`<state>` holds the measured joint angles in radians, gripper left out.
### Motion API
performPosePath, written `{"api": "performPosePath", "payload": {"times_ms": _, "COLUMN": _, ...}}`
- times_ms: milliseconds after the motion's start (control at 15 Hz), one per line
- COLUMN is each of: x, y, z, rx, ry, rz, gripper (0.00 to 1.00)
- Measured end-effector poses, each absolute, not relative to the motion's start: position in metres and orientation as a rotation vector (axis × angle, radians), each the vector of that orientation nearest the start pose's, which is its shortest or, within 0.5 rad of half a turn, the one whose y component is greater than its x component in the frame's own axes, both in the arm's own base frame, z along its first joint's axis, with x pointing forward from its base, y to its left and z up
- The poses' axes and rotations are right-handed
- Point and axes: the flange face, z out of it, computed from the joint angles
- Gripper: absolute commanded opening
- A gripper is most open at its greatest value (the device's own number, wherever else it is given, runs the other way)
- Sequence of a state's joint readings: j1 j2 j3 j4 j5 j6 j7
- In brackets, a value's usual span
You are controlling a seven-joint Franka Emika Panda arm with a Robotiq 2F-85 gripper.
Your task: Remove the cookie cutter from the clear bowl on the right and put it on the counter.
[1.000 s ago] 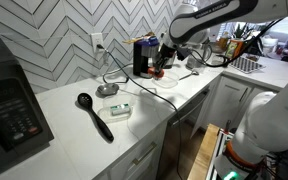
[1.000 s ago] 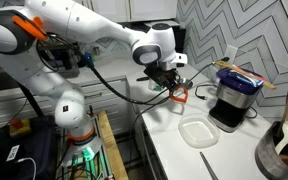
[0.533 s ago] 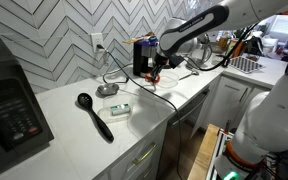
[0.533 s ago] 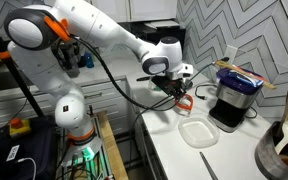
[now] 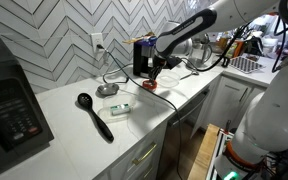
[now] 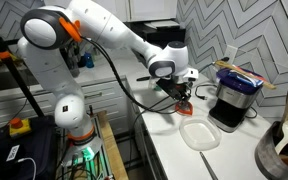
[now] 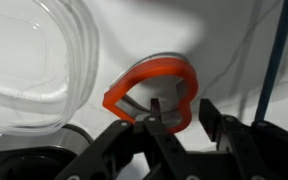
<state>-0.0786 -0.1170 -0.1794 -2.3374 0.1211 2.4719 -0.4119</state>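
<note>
The cookie cutter is a red heart-shaped outline. It is low over or on the white counter. My gripper is opening at its near edge, with one finger inside the outline and one outside. In both exterior views the gripper is low over the counter, in front of the black appliance, with the red cutter at its tips. I can make out the clear bowl in every view.
A clear container lies close beside the cutter; it looks empty. A grey metal dish, a black ladle, a black appliance with cables, and a black microwave stand on the counter.
My gripper has carried the cookie cutter down to the counter near the clear container.
</note>
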Motion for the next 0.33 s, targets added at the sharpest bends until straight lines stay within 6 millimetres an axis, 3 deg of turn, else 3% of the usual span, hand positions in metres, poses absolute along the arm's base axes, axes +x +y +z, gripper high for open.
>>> {"api": "performPosePath", "payload": {"times_ms": 200, "x": 0.491, "y": -0.139, "z": 0.430, "rx": -3.027, "ry": -0.002, "rz": -0.482, "gripper": 0.99}}
{"api": "performPosePath", "payload": {"times_ms": 267, "x": 0.484, "y": -0.144, "z": 0.445, "rx": -2.992, "ry": 0.037, "rz": -0.483, "gripper": 1.00}}
{"api": "performPosePath", "payload": {"times_ms": 333, "x": 0.473, "y": -0.149, "z": 0.461, "rx": -2.953, "ry": 0.066, "rz": -0.460, "gripper": 0.91}}
